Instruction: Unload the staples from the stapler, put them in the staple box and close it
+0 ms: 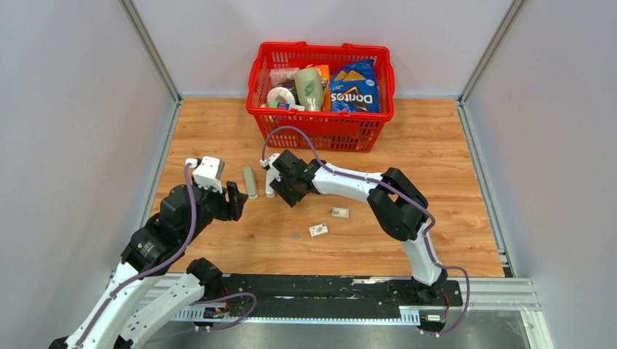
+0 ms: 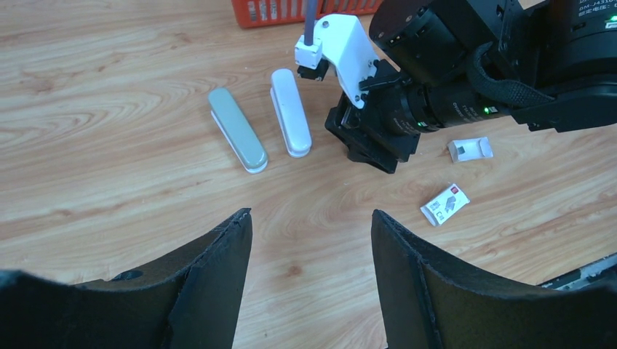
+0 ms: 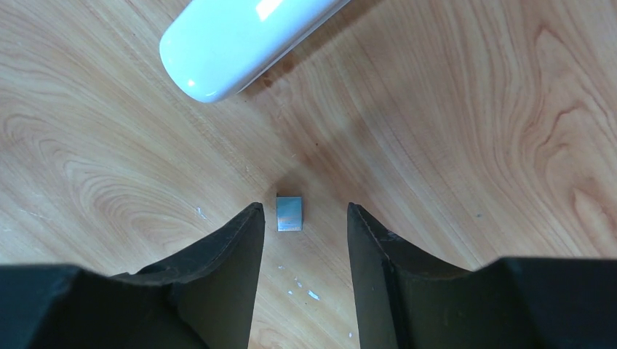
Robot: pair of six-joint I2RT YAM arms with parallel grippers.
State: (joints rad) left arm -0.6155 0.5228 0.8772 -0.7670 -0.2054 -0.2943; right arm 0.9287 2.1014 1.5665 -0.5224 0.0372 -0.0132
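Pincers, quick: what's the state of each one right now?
Left pincer: open, empty.
Right pincer: open, straddling a small staple block, not gripping it.

The basket stands at the back of the table. A bag of chips, a bottle and a roll of tape sit in it. In front of it, two long pieces lie side by side, near but apart: the left long piece and the right long piece. A small block of staples lies just by the right piece's end, between the right pincer fingers, touching neither. Further right lie two small boxes.
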